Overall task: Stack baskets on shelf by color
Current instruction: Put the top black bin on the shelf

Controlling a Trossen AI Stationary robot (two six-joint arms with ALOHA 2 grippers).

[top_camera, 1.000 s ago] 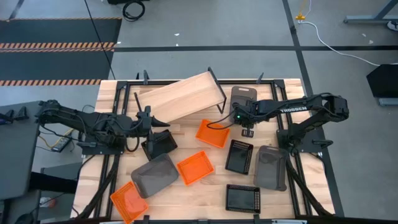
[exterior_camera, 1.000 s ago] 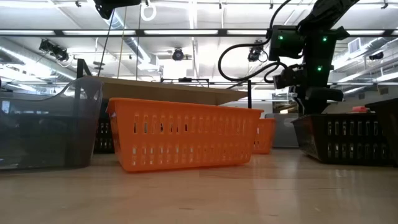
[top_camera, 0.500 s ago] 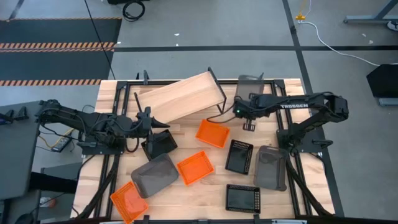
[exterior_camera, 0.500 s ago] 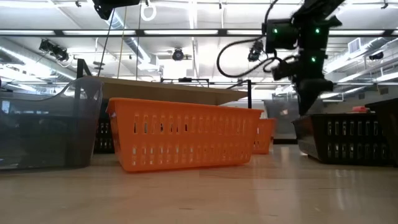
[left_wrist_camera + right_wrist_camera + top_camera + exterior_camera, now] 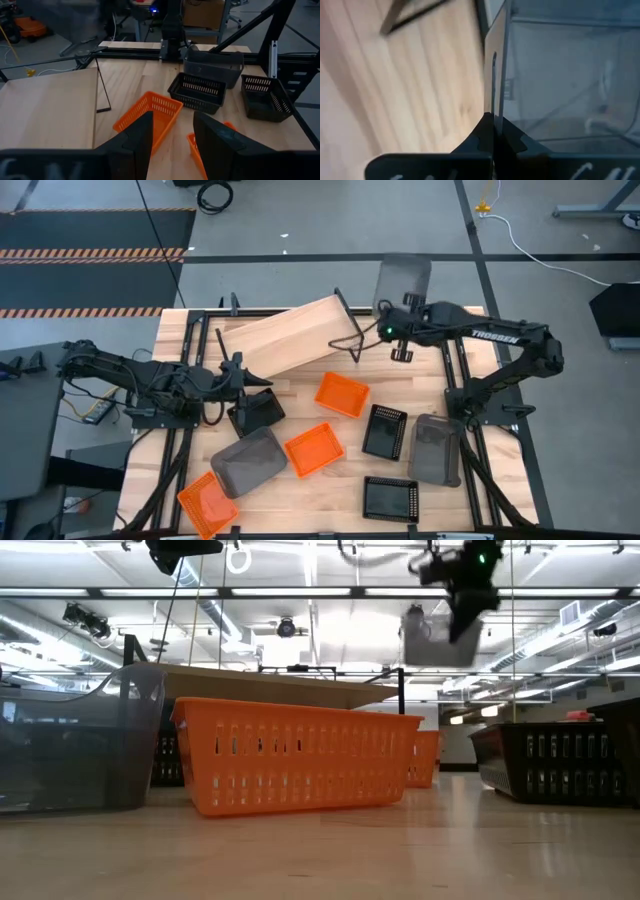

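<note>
A wooden table seen from above, scattered with small plastic baskets. At the far side stands the shelf (image 5: 295, 335), a low plank on thin black legs, set at a slant.

The right gripper (image 5: 385, 323) is raised above the table's far right edge, just beside the shelf's right end. Its fingers are pressed together on the thin wall of a grey bin (image 5: 402, 279), which hangs in the air beyond the table's far edge. The wrist camera shows the wall (image 5: 496, 70) pinched edge-on between the two fingers.

The left gripper (image 5: 262, 382) waits high on the left, near the shelf's near edge, fingers spread and holding nothing. A black basket (image 5: 257, 413) sits just below it.

Three orange baskets (image 5: 342, 394), two more black ones, and two grey bins (image 5: 436, 448) lie on the table.

The bin looks light, stiff and smooth. Held by one wall only, it will likely tilt and could slip or swing. The top rim, midway along a side, seems the best place to take hold.
</note>
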